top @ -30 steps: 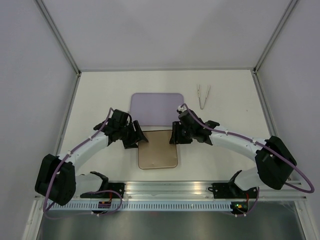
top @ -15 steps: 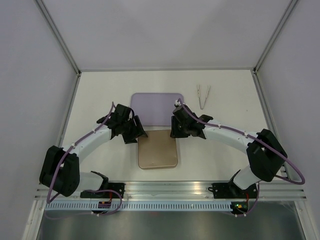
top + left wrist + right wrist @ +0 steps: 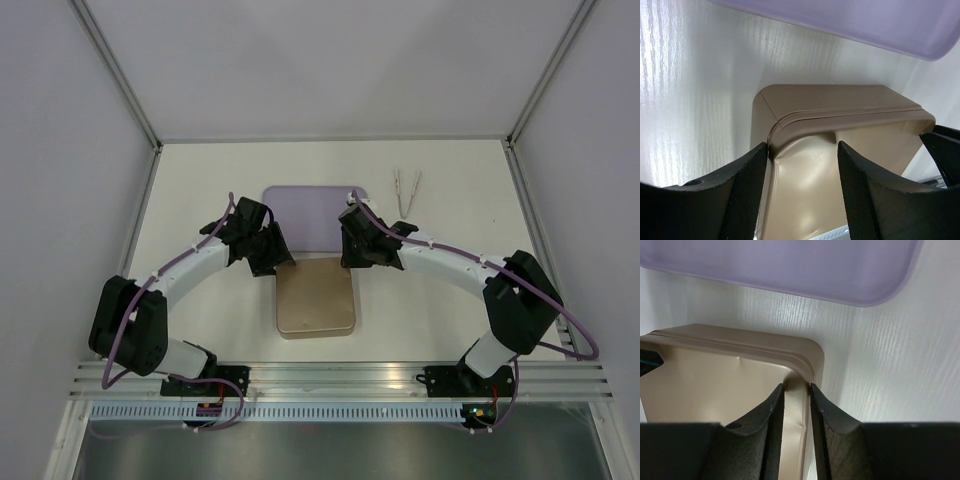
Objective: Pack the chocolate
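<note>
No chocolate cubes show in any view. A brown square box with its lid on stands on the white table, just in front of a purple tray. My left gripper is at the lid's far left corner. In the left wrist view it is open, its jaws wide apart over the lid, one finger against the corner's edge. My right gripper is at the far right corner. In the right wrist view it is nearly closed, pinching the lid's raised right rim.
The purple tray also shows at the top of the left wrist view and the right wrist view. Pale tweezers lie at the back right. Grey walls enclose the table on three sides.
Both grippers have moved away from the arm bases along the lid to its far corners. The lid has stayed in about the same place.
</note>
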Available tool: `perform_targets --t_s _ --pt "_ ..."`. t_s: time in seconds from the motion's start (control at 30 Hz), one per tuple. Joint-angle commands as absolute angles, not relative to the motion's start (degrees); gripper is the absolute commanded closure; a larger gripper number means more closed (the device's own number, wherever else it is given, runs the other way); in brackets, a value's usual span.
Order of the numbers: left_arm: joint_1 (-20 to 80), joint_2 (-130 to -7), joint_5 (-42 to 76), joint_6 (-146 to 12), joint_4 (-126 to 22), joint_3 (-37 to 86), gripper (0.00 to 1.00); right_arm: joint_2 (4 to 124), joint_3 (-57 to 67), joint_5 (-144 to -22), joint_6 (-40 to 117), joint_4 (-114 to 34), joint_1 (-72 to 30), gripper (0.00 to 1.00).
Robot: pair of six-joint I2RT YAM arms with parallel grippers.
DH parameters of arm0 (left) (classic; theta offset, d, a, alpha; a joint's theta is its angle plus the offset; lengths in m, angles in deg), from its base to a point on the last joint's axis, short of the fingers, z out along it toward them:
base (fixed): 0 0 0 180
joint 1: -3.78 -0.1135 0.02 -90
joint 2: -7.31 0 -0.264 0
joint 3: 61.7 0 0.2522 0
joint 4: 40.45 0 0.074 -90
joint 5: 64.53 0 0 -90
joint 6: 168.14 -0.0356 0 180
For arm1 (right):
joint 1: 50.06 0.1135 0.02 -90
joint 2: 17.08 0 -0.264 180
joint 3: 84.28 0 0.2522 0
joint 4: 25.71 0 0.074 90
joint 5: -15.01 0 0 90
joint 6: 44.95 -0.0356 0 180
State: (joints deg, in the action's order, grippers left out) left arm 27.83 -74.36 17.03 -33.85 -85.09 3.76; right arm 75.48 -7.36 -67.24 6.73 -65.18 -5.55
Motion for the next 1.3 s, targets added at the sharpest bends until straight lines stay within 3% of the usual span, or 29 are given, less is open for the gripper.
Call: perform_targets --t_s 0.0,0.23,0.57,0.77,0.87,0.93,0.97,1.17,1.27 --pt "27.51 -74.96 18.27 -35.69 -84.36 5.5 0.37 76.53 -5.92 -64.8 5.95 -66.89 -5.33 0.68" --pt "27.51 -75.83 20.02 -36.74 -83.48 5.67 0.35 78.9 -4.25 -62.95 7.09 -67.07 -5.33 0.66" --pt "27.51 -73.47 16.24 -37.71 -86.29 11.66 0.23 71.09 -3.01 -67.16 9.99 -68.38 -5.24 0.49" --pt "27.51 -65.13 15.9 -35.69 -91.11 8.05 0.19 65.81 -7.05 -67.69 10.42 -71.99 -5.24 0.51" --pt "27.6 -61.61 15.37 -34.29 -91.75 9.01 0.24 64.49 -6.54 -68.75 11.66 -71.46 -5.24 0.62" --pt "27.86 -61.07 13.53 -32.62 -89.47 8.75 0.32 65.27 -6.18 -69.71 12.01 -70.41 -5.15 0.68" --pt "28.47 -61.51 11.61 -32.44 -88.67 8.75 0.42 65.8 -6.09 -70.32 11.83 -70.14 -5.15 0.71" --pt "30.76 -69.68 15.34 -32.09 -87.53 7.53 0.65 72.04 -7.15 -72.18 9.11 -64.52 -4.01 0.72" --pt "30.68 -72.57 18.08 -31.73 -86.56 5.33 0.68 75.11 -9.33 -71.04 7.27 -61.89 -4.01 0.72"
